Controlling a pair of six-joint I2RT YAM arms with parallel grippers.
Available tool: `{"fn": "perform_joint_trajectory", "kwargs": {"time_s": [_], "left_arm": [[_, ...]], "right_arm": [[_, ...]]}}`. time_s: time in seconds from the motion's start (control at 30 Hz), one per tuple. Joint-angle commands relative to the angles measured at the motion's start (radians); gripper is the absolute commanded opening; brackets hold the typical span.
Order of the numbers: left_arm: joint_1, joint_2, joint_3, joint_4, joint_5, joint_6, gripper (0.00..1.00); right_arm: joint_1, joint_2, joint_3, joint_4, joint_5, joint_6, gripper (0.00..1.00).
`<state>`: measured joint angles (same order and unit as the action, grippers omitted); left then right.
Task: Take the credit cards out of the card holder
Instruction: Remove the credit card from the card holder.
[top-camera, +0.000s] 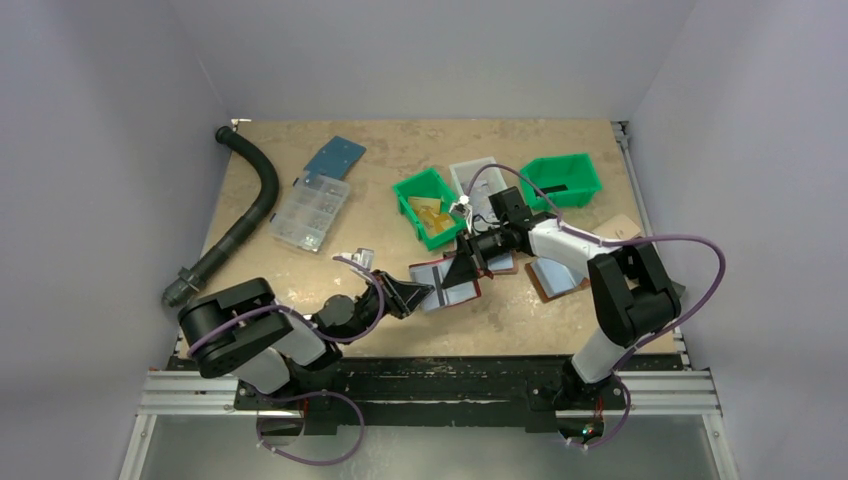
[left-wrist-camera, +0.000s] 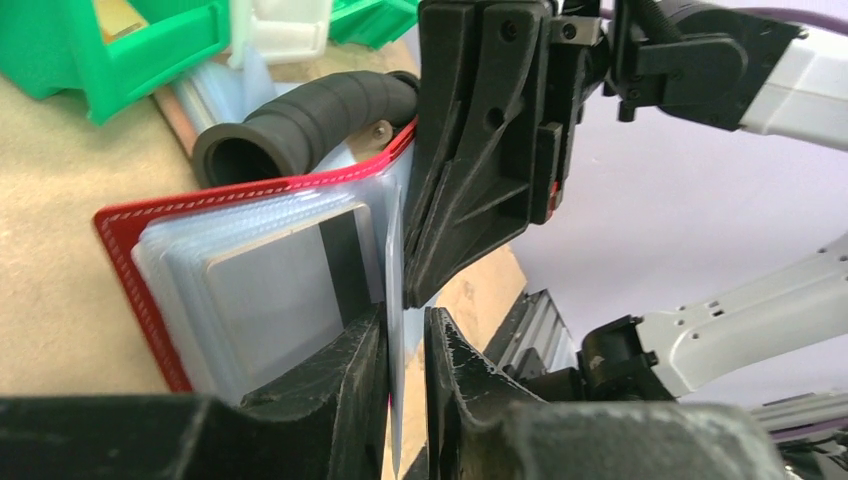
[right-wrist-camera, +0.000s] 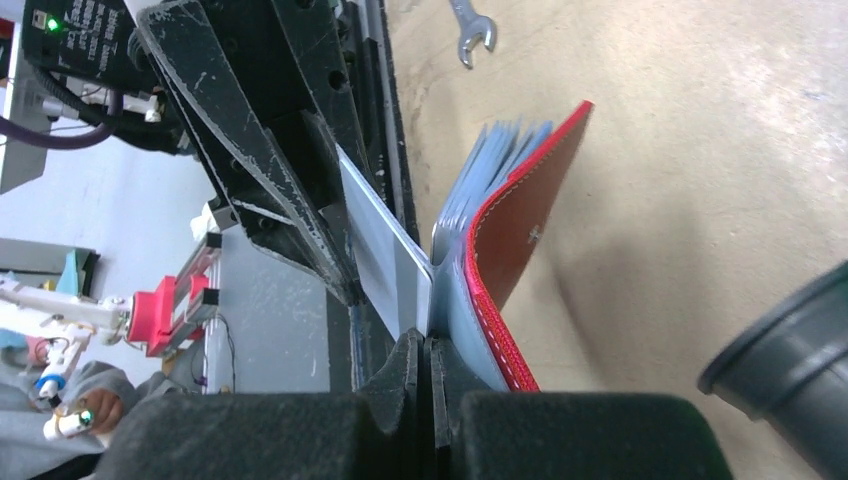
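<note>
maroon card holder (left-wrist-camera: 250, 290) | edge pinched in right jaws | pocket contents indistinct

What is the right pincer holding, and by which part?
The right pincer is shut on the edge of a pale sheet at the card holder; card or pocket, unclear.

Left arm (top-camera: 255, 338), right arm (top-camera: 618, 288): black joints, white links, looping purple cables (top-camera: 668, 237); matte black scratched end effector fingers (right-wrist-camera: 250, 130).
</note>
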<state>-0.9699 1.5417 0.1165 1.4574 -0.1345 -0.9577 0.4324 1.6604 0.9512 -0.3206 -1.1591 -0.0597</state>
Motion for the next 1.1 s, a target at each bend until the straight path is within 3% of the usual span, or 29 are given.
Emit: {"fn": "perform_joint_trajectory", "kwargs": {"time_s": [0.0, 0.27, 0.83, 0.93, 1.07], "left_arm": [[-0.011, -0.084, 0.006, 0.045, 0.017, 0.031, 0.24], [0.004, -0.192, 0.006, -0.114, 0.036, 0.049, 0.27], [0.046, -0.299, 0.006, -0.265, 0.083, 0.046, 0.20], [0.054, -0.306, 0.005, -0.277, 0.095, 0.047, 0.17], [0.070, -0.297, 0.003, -0.272, 0.127, 0.042, 0.01]], "right_arm": [[0.010, -0.048, 0.009, 0.038, -0.080, -0.001, 0.00], [0.001, -0.051, 0.008, 0.035, -0.055, -0.010, 0.00], [-0.011, -0.061, 0.012, 0.005, -0.032, -0.052, 0.00], [-0.013, -0.060, 0.014, -0.001, -0.025, -0.058, 0.00], [-0.013, -0.059, 0.016, -0.005, -0.024, -0.066, 0.00]]}}
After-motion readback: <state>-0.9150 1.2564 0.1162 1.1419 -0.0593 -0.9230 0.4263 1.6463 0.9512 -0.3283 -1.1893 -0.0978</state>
